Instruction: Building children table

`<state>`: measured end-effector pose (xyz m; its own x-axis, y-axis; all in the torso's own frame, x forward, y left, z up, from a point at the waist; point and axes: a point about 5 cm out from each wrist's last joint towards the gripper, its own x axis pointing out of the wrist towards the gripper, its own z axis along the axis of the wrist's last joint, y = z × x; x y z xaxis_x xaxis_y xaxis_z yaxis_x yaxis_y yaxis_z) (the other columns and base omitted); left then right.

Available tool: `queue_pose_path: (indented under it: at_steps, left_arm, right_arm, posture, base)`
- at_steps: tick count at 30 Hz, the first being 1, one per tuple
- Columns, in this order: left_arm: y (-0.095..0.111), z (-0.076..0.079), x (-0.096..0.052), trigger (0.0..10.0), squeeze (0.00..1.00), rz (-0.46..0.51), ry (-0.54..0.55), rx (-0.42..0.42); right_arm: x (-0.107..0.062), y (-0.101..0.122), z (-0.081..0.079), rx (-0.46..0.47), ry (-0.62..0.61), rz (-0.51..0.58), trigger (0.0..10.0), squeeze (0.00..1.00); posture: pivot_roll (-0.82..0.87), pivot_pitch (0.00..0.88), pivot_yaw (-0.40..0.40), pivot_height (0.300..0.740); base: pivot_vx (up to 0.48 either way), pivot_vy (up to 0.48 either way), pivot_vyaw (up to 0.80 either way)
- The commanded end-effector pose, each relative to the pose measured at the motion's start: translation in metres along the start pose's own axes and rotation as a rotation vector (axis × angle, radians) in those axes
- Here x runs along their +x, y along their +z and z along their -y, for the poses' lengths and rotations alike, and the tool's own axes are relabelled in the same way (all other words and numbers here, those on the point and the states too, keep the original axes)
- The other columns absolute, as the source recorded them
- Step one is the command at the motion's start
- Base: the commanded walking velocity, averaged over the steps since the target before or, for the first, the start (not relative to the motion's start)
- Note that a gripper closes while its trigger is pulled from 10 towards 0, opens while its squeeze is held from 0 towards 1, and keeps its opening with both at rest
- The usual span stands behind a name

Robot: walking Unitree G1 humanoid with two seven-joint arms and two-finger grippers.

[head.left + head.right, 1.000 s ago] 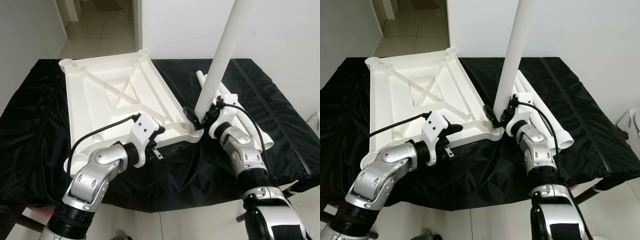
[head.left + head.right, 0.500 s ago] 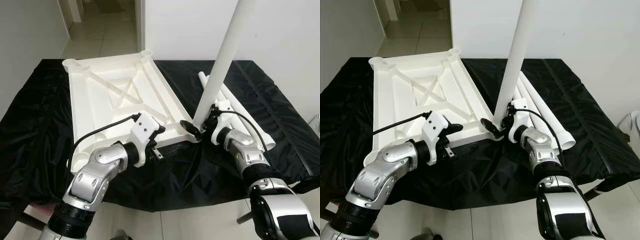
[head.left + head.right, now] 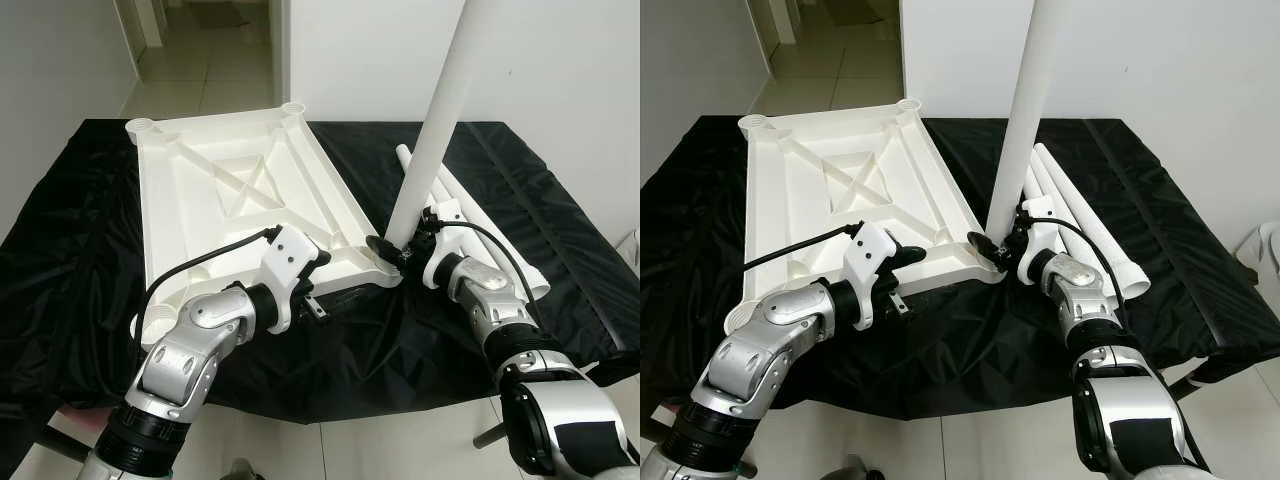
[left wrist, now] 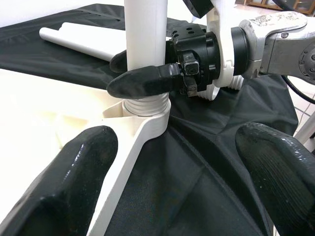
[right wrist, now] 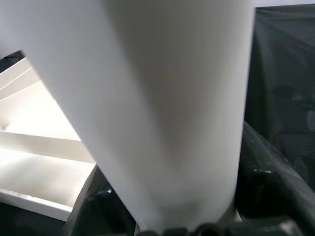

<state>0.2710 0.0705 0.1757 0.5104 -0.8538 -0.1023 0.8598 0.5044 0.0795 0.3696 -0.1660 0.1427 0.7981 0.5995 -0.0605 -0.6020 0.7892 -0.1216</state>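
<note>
The right gripper [image 4: 147,78] is clamped around the base of a white table leg [image 3: 440,110], which stands nearly upright, leaning slightly, in the corner socket [image 4: 145,110] of the upturned white tabletop [image 3: 230,200]. That corner sits near the front edge of a black-covered work table [image 3: 80,260]. In the left wrist view, threaded rings at the leg's base still show above the socket, so the leg seems not fully seated.

The left gripper [image 4: 182,167] sits at the tabletop's front rim beside that corner, fingers spread wide and holding nothing.

To finish well, the leg should be brought truly vertical and twisted until the threads disappear, while the tabletop is braced against turning.

Spare white legs [image 3: 1085,225] lie on the cloth just behind the right gripper, close enough to be knocked. The black cloth [image 4: 206,162] is bunched below the socket.
</note>
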Motion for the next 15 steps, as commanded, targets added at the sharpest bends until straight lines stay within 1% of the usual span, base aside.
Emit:
queue_pose_path:
  at_steps: [1, 2, 3, 5, 6, 8, 9, 10, 11, 12, 13, 15]
  left_arm:
    - [0.000, 0.000, 0.002, 10.0, 0.00, -0.003, 0.016, 0.008]
    - [0.000, 0.000, 0.002, 10.0, 0.00, -0.002, 0.016, 0.008]
    - [0.000, 0.000, 0.002, 10.0, 0.00, -0.002, 0.016, 0.008]
    - [0.000, -0.001, 0.002, 10.0, 0.00, -0.001, 0.018, 0.005]
    - [0.000, -0.001, 0.002, 10.0, 0.00, -0.001, 0.018, 0.005]
    - [-0.001, 0.000, 0.001, 10.0, 0.00, -0.001, 0.018, 0.000]
    - [-0.001, 0.000, 0.001, 10.0, 0.00, -0.001, 0.018, 0.000]
    - [-0.001, 0.000, 0.002, 10.0, 0.00, 0.000, 0.014, 0.000]
    - [-0.001, 0.000, 0.002, 10.0, 0.00, 0.000, 0.014, 0.000]
    - [-0.001, 0.001, 0.002, 10.0, 0.00, -0.001, 0.010, 0.000]
    - [-0.001, 0.001, 0.002, 10.0, 0.00, -0.001, 0.010, 0.000]
    - [-0.001, 0.001, 0.003, 10.0, 0.00, -0.002, 0.006, -0.001]
  right_arm:
    - [-0.003, -0.010, -0.002, 0.028, -0.024, -0.028, 0.0, 0.00]
    - [-0.003, -0.013, -0.002, 0.038, -0.060, -0.031, 0.0, 0.00]
    - [-0.003, -0.013, -0.002, 0.038, -0.060, -0.031, 0.0, 0.00]
    - [-0.002, -0.016, -0.004, 0.076, -0.129, -0.033, 0.0, 0.00]
    - [-0.002, -0.016, -0.004, 0.076, -0.129, -0.033, 0.0, 0.00]
    - [0.002, -0.018, -0.007, 0.152, -0.251, -0.025, 0.0, 0.00]
    - [0.002, -0.018, -0.007, 0.152, -0.251, -0.025, 0.0, 0.00]
    - [0.004, -0.019, -0.010, 0.167, -0.324, -0.024, 0.0, 0.00]
    - [0.004, -0.019, -0.010, 0.167, -0.324, -0.024, 0.0, 0.00]
    - [0.005, -0.020, -0.012, 0.182, -0.411, -0.028, 0.0, 0.00]
    - [0.005, -0.020, -0.012, 0.182, -0.411, -0.028, 0.0, 0.00]
    - [0.005, -0.022, -0.016, 0.206, -0.544, -0.031, 0.0, 0.00]
  posture:
    - [-0.02, 0.000, -0.014, 0.740]
    - [-0.03, 0.000, -0.014, 0.740]
    - [-0.03, 0.000, -0.014, 0.740]
    - [-0.03, 0.000, -0.009, 0.740]
    - [-0.03, 0.000, -0.009, 0.740]
    - [-0.04, 0.000, -0.002, 0.740]
    - [-0.04, 0.000, -0.002, 0.740]
    - [-0.04, 0.000, -0.001, 0.740]
    - [-0.04, 0.000, -0.001, 0.740]
    - [-0.04, 0.004, 0.001, 0.740]
    - [-0.04, 0.004, 0.001, 0.740]
    - [-0.05, 0.008, 0.001, 0.740]
  base:
    - [0.000, 0.000, 0.00]
    - [0.000, 0.000, 0.00]
    - [0.000, 0.000, 0.00]
    - [0.000, 0.000, 0.00]
    - [0.000, 0.000, 0.00]
    - [0.000, 0.000, 0.00]
    - [0.000, 0.000, 0.00]
    - [0.000, 0.000, 0.00]
    - [0.000, 0.000, 0.00]
    - [0.000, 0.000, 0.00]
    - [0.000, 0.000, 0.00]
    - [0.000, 0.000, 0.00]
